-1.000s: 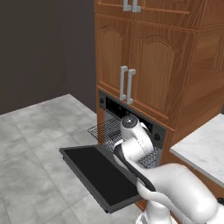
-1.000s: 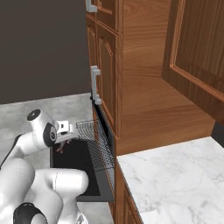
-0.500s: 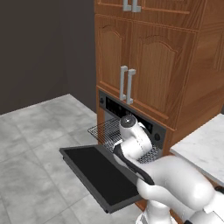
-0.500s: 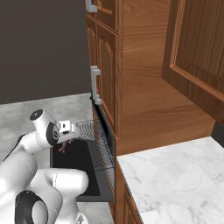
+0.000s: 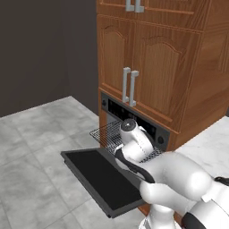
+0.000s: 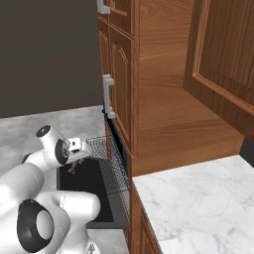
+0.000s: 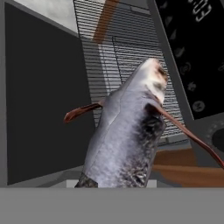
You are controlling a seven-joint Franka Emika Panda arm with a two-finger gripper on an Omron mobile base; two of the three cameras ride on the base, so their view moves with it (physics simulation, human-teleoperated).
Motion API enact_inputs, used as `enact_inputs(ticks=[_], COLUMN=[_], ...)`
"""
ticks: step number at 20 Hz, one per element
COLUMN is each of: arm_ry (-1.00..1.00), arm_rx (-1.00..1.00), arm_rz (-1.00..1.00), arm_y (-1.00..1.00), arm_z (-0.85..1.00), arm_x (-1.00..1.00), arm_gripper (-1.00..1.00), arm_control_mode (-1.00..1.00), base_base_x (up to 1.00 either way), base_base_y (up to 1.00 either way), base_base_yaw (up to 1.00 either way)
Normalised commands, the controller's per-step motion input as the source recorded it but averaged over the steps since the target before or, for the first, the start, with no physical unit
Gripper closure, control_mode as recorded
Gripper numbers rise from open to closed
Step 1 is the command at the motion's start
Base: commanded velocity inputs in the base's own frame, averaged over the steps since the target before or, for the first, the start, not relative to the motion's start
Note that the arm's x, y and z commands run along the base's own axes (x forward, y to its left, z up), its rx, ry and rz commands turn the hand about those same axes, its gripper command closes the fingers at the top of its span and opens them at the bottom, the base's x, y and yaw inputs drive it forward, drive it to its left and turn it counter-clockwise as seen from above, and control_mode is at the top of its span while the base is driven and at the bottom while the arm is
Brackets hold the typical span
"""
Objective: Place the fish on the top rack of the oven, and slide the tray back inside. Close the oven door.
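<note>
Left base view: oven door (image 5: pixel 100 179) hangs open, flat; top rack (image 5: pixel 108 134) pulled out above it, arm's wrist over rack's near edge.

Right base view: claw (image 6: pixel 76 161) sits just left of rack's (image 6: pixel 106 158) outer edge, over the door (image 6: pixel 84 186), w/ sth small and reddish hanging under it.

Hand view: claw clamped narrow on the fish (image 7: pixel 131 131), grey body pointing toward rack (image 7: pixel 118 57); oven (image 7: pixel 188 65) control strip at right.
</note>
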Motion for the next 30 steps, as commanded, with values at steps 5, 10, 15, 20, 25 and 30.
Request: enact_inputs(ticks=[5,10,15,20,25,30], arm_ry=[0.0,0.0,0.0,0.0,0.0,0.0], arm_rx=[-0.01,0.0,0.0,0.0,-0.01,0.0], arm_rz=[0.0,0.0,0.0,0.0,0.0,0.0], arm_y=[-0.11,-0.21,-0.16,-0.05,-0.02,-0.09], arm_z=[-0.26,-0.24,-0.25,-0.29,-0.29,-0.24], arm_x=[0.06,0.1,0.13,0.12,0.08,0.11], arm_gripper=[1.0,1.0,1.0,1.0,1.0,1.0], arm_control_mode=[-1.0,-1.0,-1.0,-1.0,-1.0,-1.0], base_base_x=[0.0,0.0,0.0,0.0,0.0,0.0], base_base_y=[0.0,0.0,0.0,0.0,0.0,0.0], base_base_yaw=[0.0,0.0,0.0,0.0,0.0,0.0])
